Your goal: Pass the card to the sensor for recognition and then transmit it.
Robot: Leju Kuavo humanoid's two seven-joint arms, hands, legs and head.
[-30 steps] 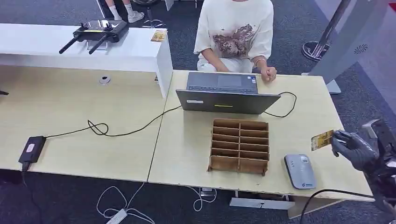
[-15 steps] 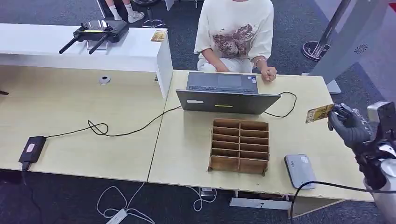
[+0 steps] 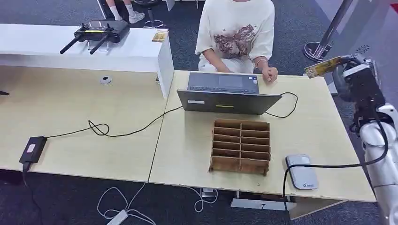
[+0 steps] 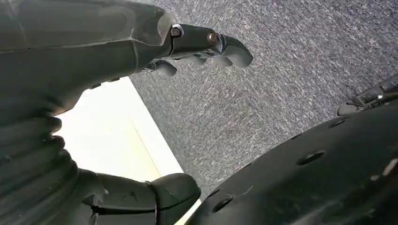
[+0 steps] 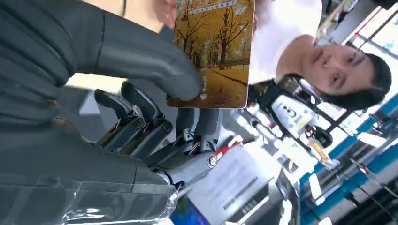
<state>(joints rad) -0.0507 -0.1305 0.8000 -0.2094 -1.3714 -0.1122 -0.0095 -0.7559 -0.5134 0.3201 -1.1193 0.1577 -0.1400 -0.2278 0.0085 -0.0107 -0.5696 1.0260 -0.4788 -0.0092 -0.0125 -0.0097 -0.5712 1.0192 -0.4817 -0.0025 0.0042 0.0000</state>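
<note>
The right hand is raised above the far right corner of the desk, and it pinches a yellow card printed with autumn trees. In the right wrist view the thick thumb presses on the card's face while the darker fingers curl in behind it, so the hand is clamped on the card. The card juts out from the hand toward the person in a white T-shirt seated at the far edge of the desk, behind an open laptop. The grey card reader lies flat near the front right corner of the desk, well apart from the card, just beside a brown cardboard slotted organiser. The left hand hangs over grey carpet beside a desk edge, fingers apart and holding nothing.
</note>
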